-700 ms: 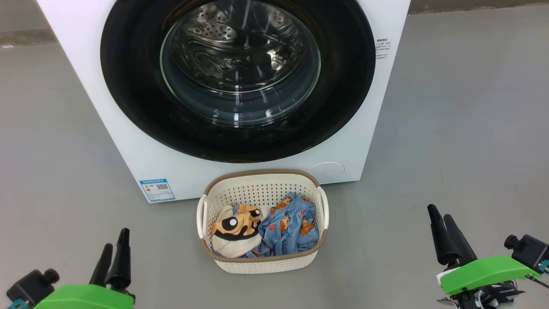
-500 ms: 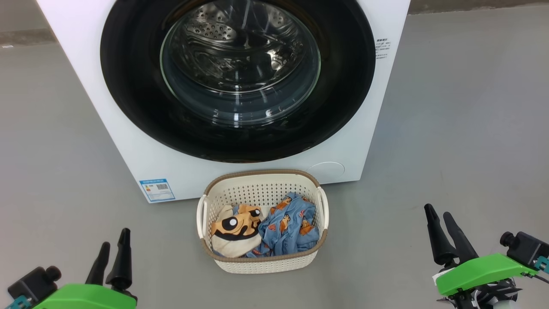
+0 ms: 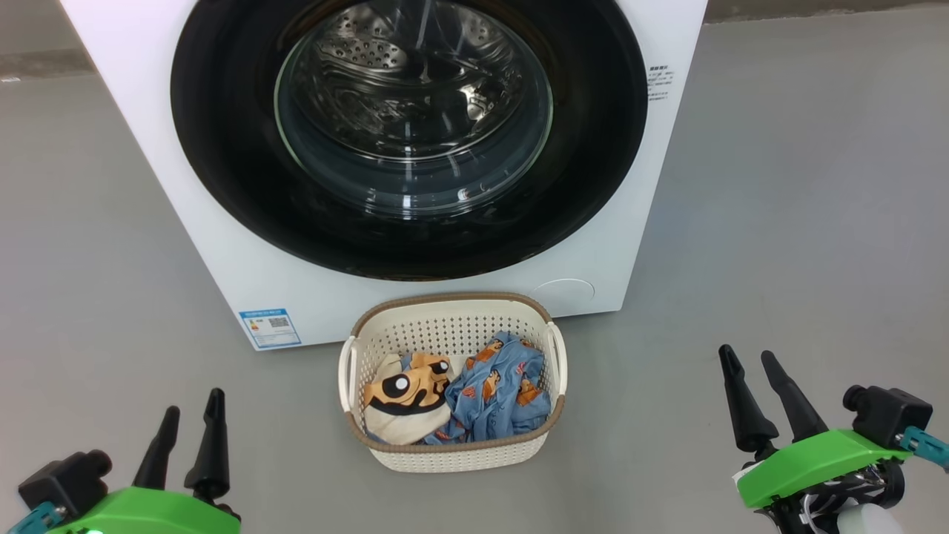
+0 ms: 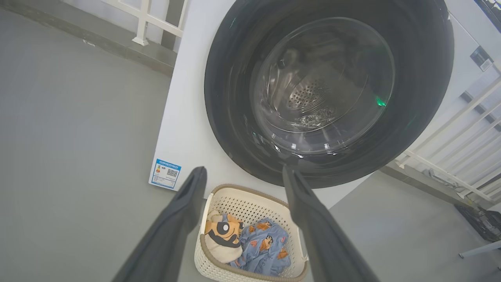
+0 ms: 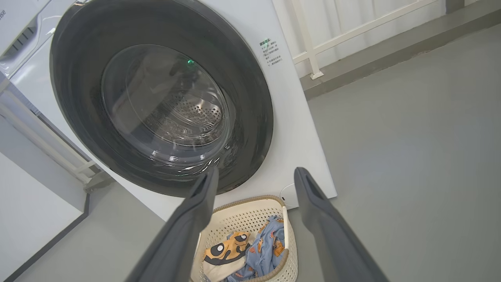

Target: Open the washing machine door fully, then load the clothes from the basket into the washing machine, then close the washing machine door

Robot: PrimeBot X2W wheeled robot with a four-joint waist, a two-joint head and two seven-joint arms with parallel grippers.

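While the left gripper (image 3: 194, 400) and right gripper (image 3: 744, 351) hang spread and empty either side of the basket (image 3: 454, 299), the cream garment (image 3: 400, 404) and blue garment (image 3: 500, 393) lie inside it; just beyond the basket stands the washing machine (image 3: 215, 274), its washing machine door (image 3: 593, 148) shut.

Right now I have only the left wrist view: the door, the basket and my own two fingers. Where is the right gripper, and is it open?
Observer: In the head view the right gripper is open and empty, off to the right of the basket and apart from it.
Operator: And my left one, relative to the basket?
Observer: The left gripper is open, on the basket's left, not touching it.
Operator: Anything on the machine front that my fingers hide?
Observer: A round white cap sits low on the washing machine, just behind the basket's right rear corner.
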